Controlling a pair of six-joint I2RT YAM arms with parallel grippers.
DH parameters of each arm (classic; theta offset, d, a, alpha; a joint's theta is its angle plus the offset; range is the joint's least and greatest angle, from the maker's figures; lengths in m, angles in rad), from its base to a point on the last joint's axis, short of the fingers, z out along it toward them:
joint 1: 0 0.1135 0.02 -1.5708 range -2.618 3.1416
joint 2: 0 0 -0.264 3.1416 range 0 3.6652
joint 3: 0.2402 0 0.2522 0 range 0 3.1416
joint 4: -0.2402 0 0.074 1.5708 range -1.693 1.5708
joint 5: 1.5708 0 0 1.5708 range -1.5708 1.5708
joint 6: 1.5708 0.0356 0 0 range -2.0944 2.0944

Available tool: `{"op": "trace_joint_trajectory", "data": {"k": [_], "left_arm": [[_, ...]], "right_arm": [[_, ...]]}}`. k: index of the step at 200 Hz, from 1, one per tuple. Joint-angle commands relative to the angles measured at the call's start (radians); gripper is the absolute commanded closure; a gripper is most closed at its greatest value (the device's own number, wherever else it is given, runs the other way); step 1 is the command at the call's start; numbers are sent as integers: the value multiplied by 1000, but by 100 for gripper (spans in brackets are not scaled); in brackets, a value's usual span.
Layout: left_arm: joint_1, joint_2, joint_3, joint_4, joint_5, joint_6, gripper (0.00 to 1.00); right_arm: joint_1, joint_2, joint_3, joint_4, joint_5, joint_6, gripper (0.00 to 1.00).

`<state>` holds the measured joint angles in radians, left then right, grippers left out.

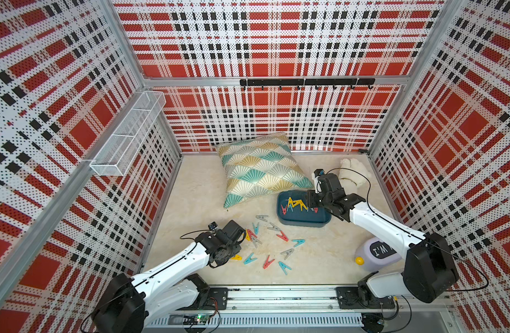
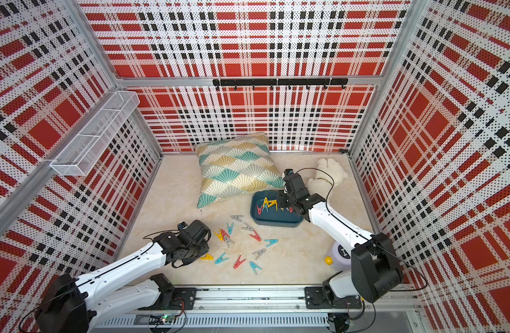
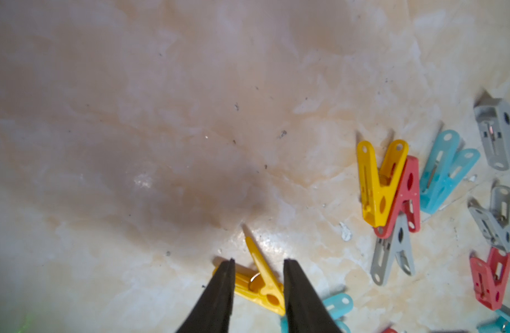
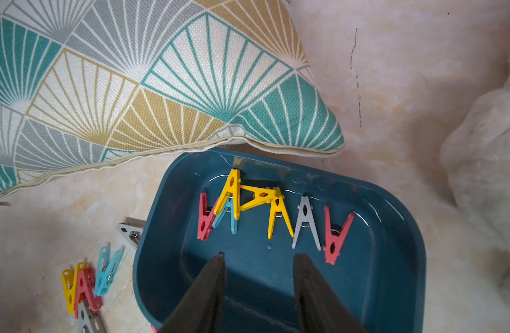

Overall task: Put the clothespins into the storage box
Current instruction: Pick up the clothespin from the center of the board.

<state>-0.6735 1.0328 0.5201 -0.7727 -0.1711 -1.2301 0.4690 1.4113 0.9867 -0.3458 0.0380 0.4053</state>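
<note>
Left gripper [image 3: 258, 261]: jaws parted either side of a yellow clothespin [image 3: 261, 284] lying on the bench [image 3: 132, 144]; cannot tell whether they pinch it. Right gripper [image 4: 258, 256]: open, empty, above the storage box [image 1: 304, 223]. The box sits mid-bench toward the right edge, with the pillow [image 1: 262, 167] corner over its rim. Several clothespins [image 4: 278, 213] lie inside; loose clothespins [image 1: 282, 236] are scattered toward the front edge.

You're looking into a robot test cell dressed up as a home. Perforated plaid panels [image 1: 276, 43] on aluminium framing [image 1: 190, 82] wall it in, and two robot arms [image 1: 173, 261] are mounted on a metal rail [image 1: 276, 297] along the front edge. The homely touches (a patterned pillow [image 1: 262, 170], a plush toy [image 1: 353, 173], a hook rack [image 1: 305, 82], a wire basket [image 1: 126, 135]) sit on or above a marble-look floor [image 1: 196, 184].
</note>
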Motion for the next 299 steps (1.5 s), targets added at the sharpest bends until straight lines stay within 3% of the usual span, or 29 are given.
{"op": "trace_joint_trajectory", "data": {"k": [1,149,268,299], "left_arm": [[16,7,-17,5,14,19,65],[8,131,-1,104,58,60,66],[14,204,36,149,40,120,92],[48,210,118,152,-2,186,98]], "right_arm": [[2,2,4,18,7,-4,54],[2,12,6,27,2,-10,54],[2,7,1,25,7,-12,54],[2,21,8,21,13,-13,54]]}}
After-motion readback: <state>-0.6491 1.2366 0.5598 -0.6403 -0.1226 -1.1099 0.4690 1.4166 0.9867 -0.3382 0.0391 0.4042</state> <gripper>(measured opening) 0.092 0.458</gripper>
